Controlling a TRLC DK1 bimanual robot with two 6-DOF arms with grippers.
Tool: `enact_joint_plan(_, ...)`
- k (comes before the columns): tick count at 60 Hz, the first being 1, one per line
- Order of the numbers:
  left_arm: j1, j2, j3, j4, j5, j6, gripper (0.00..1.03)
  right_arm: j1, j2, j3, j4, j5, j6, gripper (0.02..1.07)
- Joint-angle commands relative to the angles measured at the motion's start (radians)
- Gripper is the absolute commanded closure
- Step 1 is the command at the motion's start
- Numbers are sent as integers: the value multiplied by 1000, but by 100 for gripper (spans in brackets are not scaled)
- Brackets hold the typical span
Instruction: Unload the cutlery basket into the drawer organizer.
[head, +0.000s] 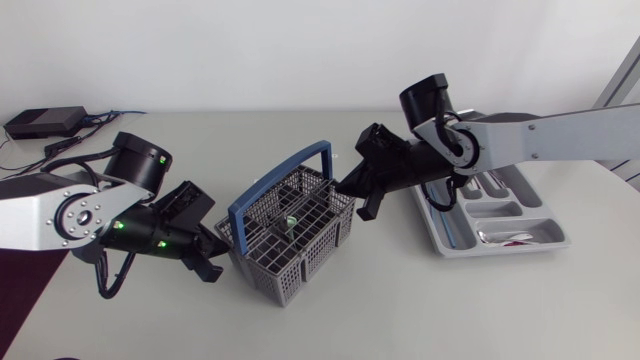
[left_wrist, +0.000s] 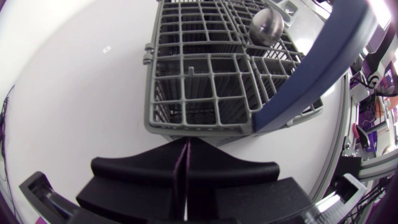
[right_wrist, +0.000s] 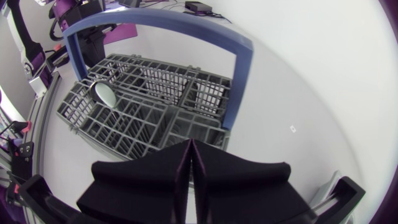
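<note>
Left hand and right hand closed, empty, flanking the basket.
Likely next: right hand opens over the spoon, bound for the organizer.

Of the spoon only the round bowl and a bit of the handle show. Its handle goes down into a compartment of the cutlery basket and is partly hidden by the grid. In the left wrist view the blue handle of the basket is cut off by the edge. In the head view the right arm covers the side of the drawer organizer toward the basket, and the pieces lying in it are too small to tell apart.
</note>
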Motion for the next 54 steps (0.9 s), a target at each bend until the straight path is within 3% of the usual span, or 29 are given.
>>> enact_joint_plan(1,2,-43,-3,15,4,18,100,-45,-12,24,-1,2,10,102)
enact_joint_plan(11,13,-49,-5,16,4,19,100,-88,34,33,45,51,10,102)
enact_joint_plan(28,16,20,32,59,5,7,100,-78,127,41,67,54,-2,102)
enact_joint_plan(54,43,204,167,151,4,-10,100,1,-15,-113,51,23,-10,102)
